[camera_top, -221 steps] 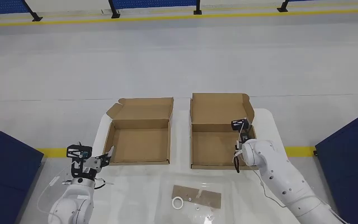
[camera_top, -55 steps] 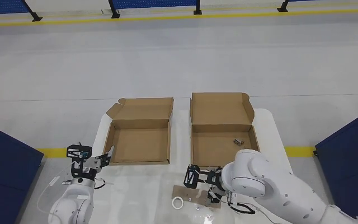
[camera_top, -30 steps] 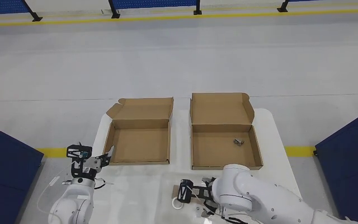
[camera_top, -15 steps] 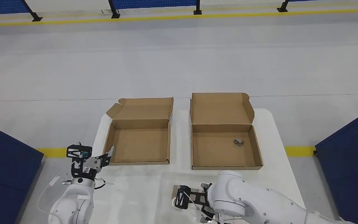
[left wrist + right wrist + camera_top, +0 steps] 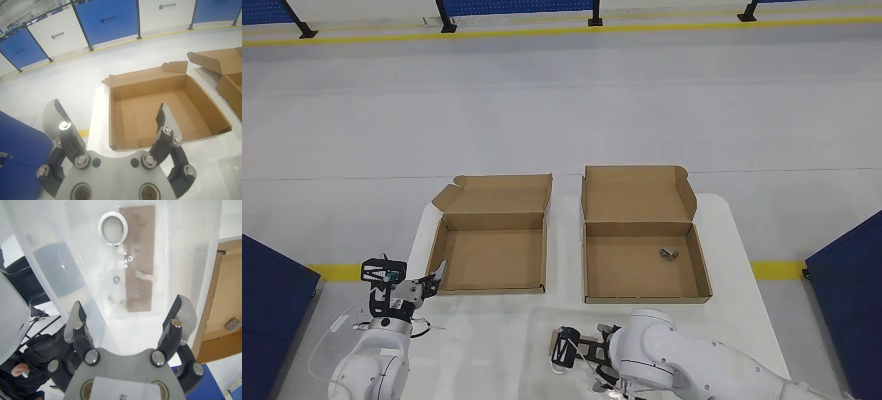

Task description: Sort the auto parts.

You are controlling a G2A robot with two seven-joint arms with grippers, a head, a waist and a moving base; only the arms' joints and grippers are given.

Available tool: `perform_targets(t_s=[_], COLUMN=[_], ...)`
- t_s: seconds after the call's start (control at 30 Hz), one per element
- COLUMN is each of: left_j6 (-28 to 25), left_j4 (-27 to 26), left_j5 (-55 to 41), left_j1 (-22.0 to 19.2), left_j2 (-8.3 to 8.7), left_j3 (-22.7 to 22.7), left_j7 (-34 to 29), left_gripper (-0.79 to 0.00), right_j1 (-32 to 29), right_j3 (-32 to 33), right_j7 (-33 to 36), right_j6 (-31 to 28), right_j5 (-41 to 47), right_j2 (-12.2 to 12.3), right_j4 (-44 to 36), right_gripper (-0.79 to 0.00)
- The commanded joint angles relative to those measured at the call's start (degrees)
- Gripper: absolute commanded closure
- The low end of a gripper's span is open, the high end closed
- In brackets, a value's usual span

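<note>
While the left gripper (image 5: 110, 104) sits wide open and empty, the right gripper (image 5: 130, 303) hovers spread and empty above the clear bin.

You have a logo with one short word printed on the white partition panels (image 5: 58, 36) and the blue partition panels (image 5: 108, 19). A white label (image 5: 124, 389) on the right wrist plate shows one character, cut off.
</note>
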Motion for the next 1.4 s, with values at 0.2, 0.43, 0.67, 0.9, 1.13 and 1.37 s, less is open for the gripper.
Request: perform_targets(t_s=[0.2, 0.43, 0.67, 0.9, 1.13, 1.37], left_j6=[0.0, 0.0, 0.0, 0.0, 0.0, 0.0], left_j4=[0.0, 0.0, 0.0, 0.0, 0.0, 0.0], left_j5=[0.0, 0.0, 0.0, 0.0, 0.0, 0.0], left_j1=[0.0, 0.0, 0.0, 0.0, 0.0, 0.0], left_j2=[0.00, 0.00, 0.00, 0.00, 0.00, 0.00], left_j3=[0.0, 0.0, 0.0, 0.0, 0.0, 0.0], left_j7=[0.0, 0.0, 0.0, 0.0, 0.0, 0.0], left_gripper=[-0.785, -0.785, -0.785, -0.785, -0.785, -0.785], right_j1=[-1.4, -1.4, -2.4, -2.2, -2.1, -2.8], right_j3=[-0.2, -0.2, -1.0, -1.7, -1.9, -2.4], right_j7=[-1.0, -1.0, -3.3, -3.6, -3.4, -4.8], right_j6=[2.4, 2.4, 2.1, 2.9, 3.6, 3.0], right_j5=[-1.8, -1.8, -3.4, -3.0, -3.2, -4.8], right_j2=[-0.5, -0.5, -1.0, -2.2, -2.6, -2.7], right_j4=[1.1, 1.1, 3.5, 6.5, 6.9, 7.3], right_gripper=[-0.785, -0.785, -0.785, -0.785, -0.785, -0.785])
